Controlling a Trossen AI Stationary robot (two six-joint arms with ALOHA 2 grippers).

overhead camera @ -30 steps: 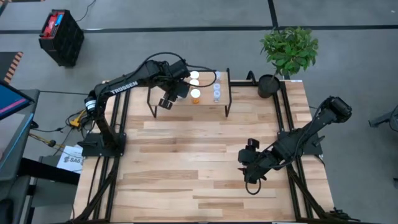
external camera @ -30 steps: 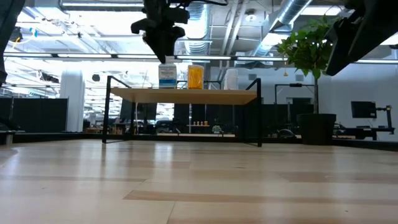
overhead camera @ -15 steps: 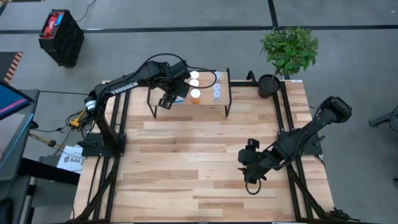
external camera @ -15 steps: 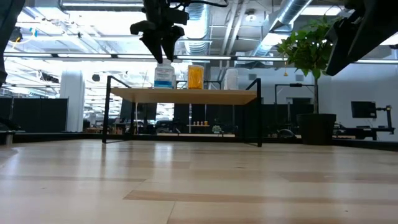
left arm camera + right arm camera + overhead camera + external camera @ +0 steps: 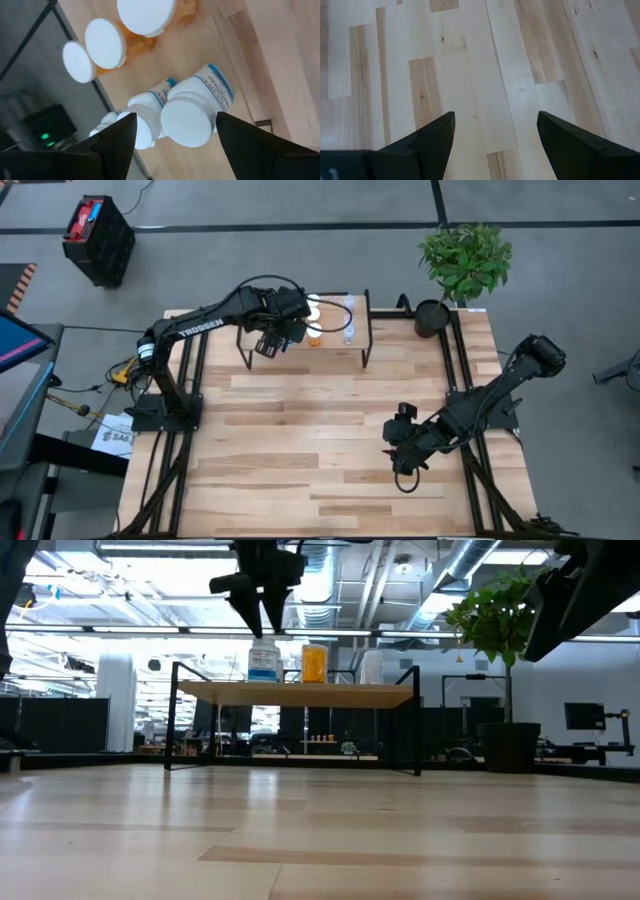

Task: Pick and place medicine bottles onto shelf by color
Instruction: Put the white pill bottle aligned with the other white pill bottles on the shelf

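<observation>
On the pale plank surface [image 5: 320,450] sits the shelf [image 5: 300,694], light wood top on thin black legs, near the far edge. Standing on the shelf: white bottles [image 5: 192,112], orange bottles [image 5: 107,45] with white caps, clustered close together.

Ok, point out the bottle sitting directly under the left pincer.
The white bottle with the blue label, framed between the open left pincer; the orange bottles stand farther along the shelf.
</observation>
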